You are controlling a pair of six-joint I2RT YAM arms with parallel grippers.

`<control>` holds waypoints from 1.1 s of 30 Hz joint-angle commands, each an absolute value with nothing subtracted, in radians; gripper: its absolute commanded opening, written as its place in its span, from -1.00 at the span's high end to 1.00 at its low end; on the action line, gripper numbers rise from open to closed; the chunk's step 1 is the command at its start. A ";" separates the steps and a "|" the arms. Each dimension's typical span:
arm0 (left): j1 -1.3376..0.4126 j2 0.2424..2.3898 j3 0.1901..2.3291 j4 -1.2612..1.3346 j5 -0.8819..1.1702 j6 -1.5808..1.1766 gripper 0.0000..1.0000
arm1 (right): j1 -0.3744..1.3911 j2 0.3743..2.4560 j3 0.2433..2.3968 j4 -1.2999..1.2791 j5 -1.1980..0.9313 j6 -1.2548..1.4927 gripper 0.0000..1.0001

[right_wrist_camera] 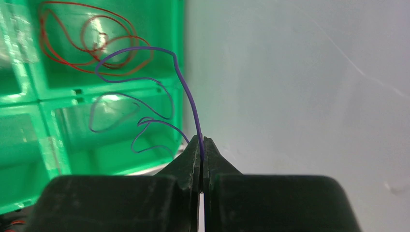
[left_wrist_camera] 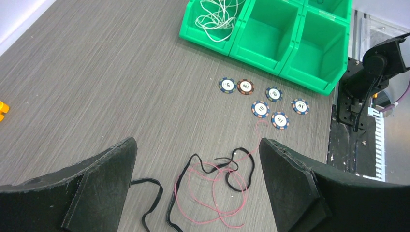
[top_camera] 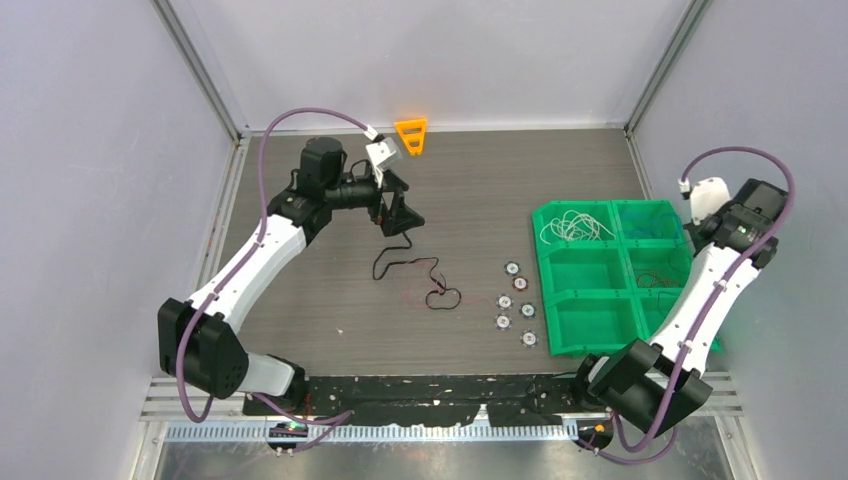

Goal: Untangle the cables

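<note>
Cables, six:
- one black (left_wrist_camera: 145,181) and one pink-red (left_wrist_camera: 259,133), overlapping on the tabletop (left_wrist_camera: 96,87) below the left claw (left_wrist_camera: 197,141), which is spread wide
- one white (left_wrist_camera: 215,17), one red and one blue, in separate compartments of the green bin (top_camera: 585,292)
- one purple (right_wrist_camera: 191,96), pinched in the right claw (right_wrist_camera: 202,145) above the bin

Poker chips (left_wrist_camera: 260,108), six.

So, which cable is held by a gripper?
The purple cable: the shut right gripper pinches it. The white cable and red cable lie in bins, the black cable on the table.
</note>
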State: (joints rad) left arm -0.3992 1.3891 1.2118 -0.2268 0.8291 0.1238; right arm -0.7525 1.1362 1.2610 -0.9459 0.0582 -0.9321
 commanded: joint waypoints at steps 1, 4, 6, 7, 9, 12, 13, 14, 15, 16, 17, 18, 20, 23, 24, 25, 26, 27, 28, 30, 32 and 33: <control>-0.403 1.363 1.242 -0.261 0.809 0.185 -0.99 | -0.642 1.132 1.206 -0.843 0.079 -0.878 0.89; -0.403 1.342 1.226 -0.276 0.797 0.207 -0.99 | -0.607 1.132 1.164 -0.813 0.052 -0.849 0.90; -0.403 1.333 1.219 -0.285 0.789 0.219 -0.99 | -0.599 1.129 1.151 -0.808 0.020 -0.837 0.89; -0.403 1.328 1.216 -0.289 0.784 0.225 -0.99 | -0.596 1.128 1.148 -0.810 -0.020 -0.833 0.89; -0.403 1.320 1.209 -0.293 0.773 0.235 -0.99 | -0.596 1.114 1.139 -0.825 -0.047 -0.841 0.89; -0.402 1.315 1.205 -0.295 0.765 0.242 -0.99 | -0.607 1.048 1.094 -0.857 -0.081 -0.872 0.89; -0.402 1.313 1.204 -0.296 0.762 0.242 -0.99 | -0.622 1.030 1.071 -0.868 -0.098 -0.895 0.89; -0.402 1.312 1.202 -0.296 0.762 0.242 -0.99 | -0.641 0.994 1.062 -0.893 -0.108 -0.906 0.89; -0.402 1.313 1.199 -0.295 0.764 0.239 -0.99 | -0.653 0.976 1.045 -0.908 -0.131 -0.928 0.89; -0.401 1.313 1.197 -0.292 0.764 0.236 -0.99 | -0.684 0.945 1.038 -0.941 -0.143 -0.952 0.89; -0.402 1.313 1.194 -0.289 0.765 0.233 -0.99 | -0.699 0.929 1.024 -0.970 -0.167 -0.965 0.89; -0.402 1.314 1.190 -0.285 0.770 0.229 -0.99 | -0.737 0.901 1.018 -0.985 -0.178 -0.993 0.89; -0.402 1.319 1.188 -0.282 0.776 0.219 -0.99 | -0.796 0.866 1.002 -1.026 -0.216 -1.035 0.89; -0.402 1.330 1.193 -0.279 0.790 0.207 -0.99 | -0.857 0.829 0.978 -1.079 -0.240 -1.089 0.89; -0.403 1.334 1.195 -0.278 0.791 0.204 -0.99 | -0.880 0.826 0.973 -1.086 -0.245 -1.109 0.89; -0.403 1.337 1.196 -0.278 0.793 0.202 -0.99 | -0.890 0.822 0.963 -1.098 -0.244 -1.118 0.89; -0.403 1.338 1.199 -0.279 0.795 0.200 -0.99 | -0.900 0.822 0.958 -1.102 -0.237 -1.132 0.89; -0.403 1.340 1.200 -0.276 0.796 0.199 -0.99 | -0.908 0.826 0.945 -1.105 -0.231 -1.136 0.89; -0.403 1.342 1.201 -0.275 0.797 0.197 -0.99 | -0.912 0.830 0.938 -1.103 -0.217 -1.150 0.89; -0.403 1.342 1.203 -0.273 0.800 0.194 -0.99 | -0.918 0.847 0.908 -1.072 -0.183 -1.156 0.89; -0.404 1.341 1.205 -0.275 0.798 0.194 -0.99 | -0.919 0.879 0.877 -1.023 -0.142 -1.157 0.89; -0.403 1.341 1.206 -0.279 0.795 0.196 -0.99 | -0.920 0.913 0.874 -0.992 -0.105 -1.163 0.89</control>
